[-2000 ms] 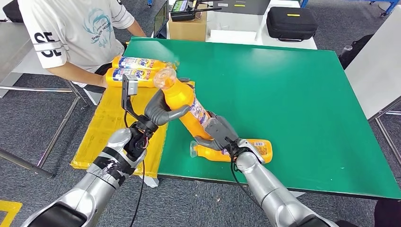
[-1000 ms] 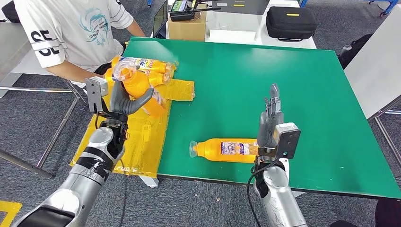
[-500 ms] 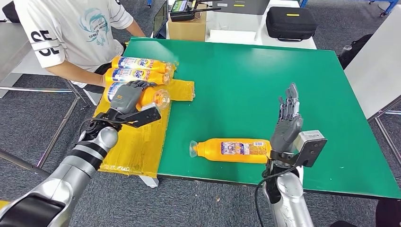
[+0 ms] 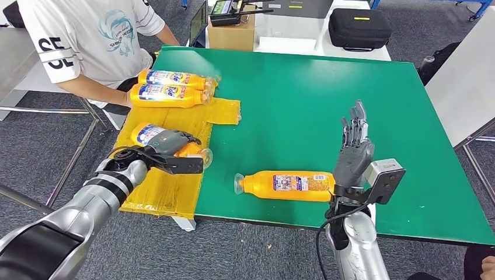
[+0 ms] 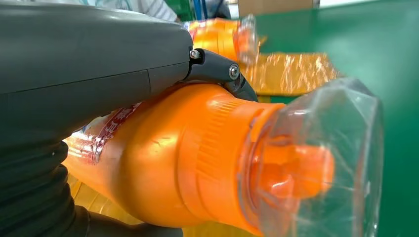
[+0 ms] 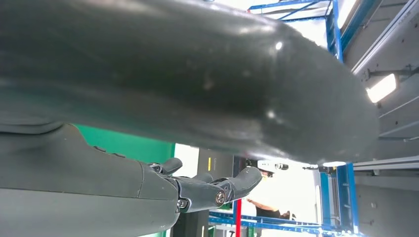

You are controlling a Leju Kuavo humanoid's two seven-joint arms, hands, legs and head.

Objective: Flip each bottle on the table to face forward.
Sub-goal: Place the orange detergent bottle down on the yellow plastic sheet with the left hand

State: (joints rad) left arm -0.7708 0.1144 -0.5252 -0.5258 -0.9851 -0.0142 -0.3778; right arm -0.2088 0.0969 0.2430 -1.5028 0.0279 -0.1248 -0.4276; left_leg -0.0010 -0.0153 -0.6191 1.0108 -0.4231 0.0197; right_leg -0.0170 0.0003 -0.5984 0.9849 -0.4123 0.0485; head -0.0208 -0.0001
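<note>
Three orange bottles [image 4: 287,185] lie flat: one on green table [image 4: 327,99], two on yellow mat [image 4: 157,175]; left hand holds a fourth.

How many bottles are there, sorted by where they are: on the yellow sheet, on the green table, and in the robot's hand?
On the yellow sheet: 2 orange bottles
On the green table: 1 orange bottle
In the left hand: 1 orange bottle
Total: 4
</note>
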